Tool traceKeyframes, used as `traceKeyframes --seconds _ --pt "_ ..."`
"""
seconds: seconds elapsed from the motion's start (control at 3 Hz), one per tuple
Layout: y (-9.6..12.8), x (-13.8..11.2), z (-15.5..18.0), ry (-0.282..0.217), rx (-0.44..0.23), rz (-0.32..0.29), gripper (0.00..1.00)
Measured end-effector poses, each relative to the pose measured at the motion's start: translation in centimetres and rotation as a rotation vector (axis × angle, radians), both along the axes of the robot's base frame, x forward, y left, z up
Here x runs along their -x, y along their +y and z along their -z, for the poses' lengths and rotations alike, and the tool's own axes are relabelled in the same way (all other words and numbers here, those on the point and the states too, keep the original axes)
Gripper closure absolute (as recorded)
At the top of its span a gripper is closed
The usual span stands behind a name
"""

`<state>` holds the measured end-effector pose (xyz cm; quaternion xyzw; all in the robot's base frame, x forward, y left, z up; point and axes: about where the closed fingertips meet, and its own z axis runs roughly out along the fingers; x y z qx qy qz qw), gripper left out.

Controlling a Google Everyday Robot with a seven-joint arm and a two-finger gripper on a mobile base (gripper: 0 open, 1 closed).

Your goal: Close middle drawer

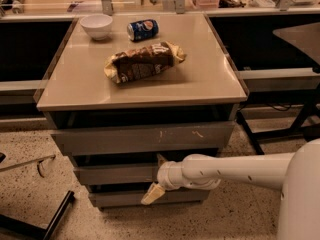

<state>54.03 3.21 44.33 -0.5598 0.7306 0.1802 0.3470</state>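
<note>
The middle drawer [114, 174] is the plain grey front in the middle of the cabinet's three; it stands a little forward of the cabinet body. My gripper [155, 176] is at the right part of that front, at the end of the white arm [235, 170] coming in from the right. Its cream fingers are spread: one fingertip [161, 158] is at the drawer's top edge and the other [151, 194] hangs down in front of the lowest drawer [125, 198]. It holds nothing.
The taller top drawer [145, 137] with pale scratches stands out furthest. On the tan cabinet top [210, 79] lie a brown snack bag [142, 62], a blue can [142, 29] and a white bowl [96, 25]. Black chair legs [55, 216] are at the lower left, a table leg [300, 119] at the right.
</note>
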Motion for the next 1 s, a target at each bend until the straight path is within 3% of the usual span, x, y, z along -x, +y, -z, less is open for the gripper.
traceKeyframes --seconds 0.67,1.0 --pt "0.6 0.0 1.4 0.054 0.005 -0.035 0.00" --pt "1.4 0.1 1.7 0.094 0.003 -0.084 0.00"
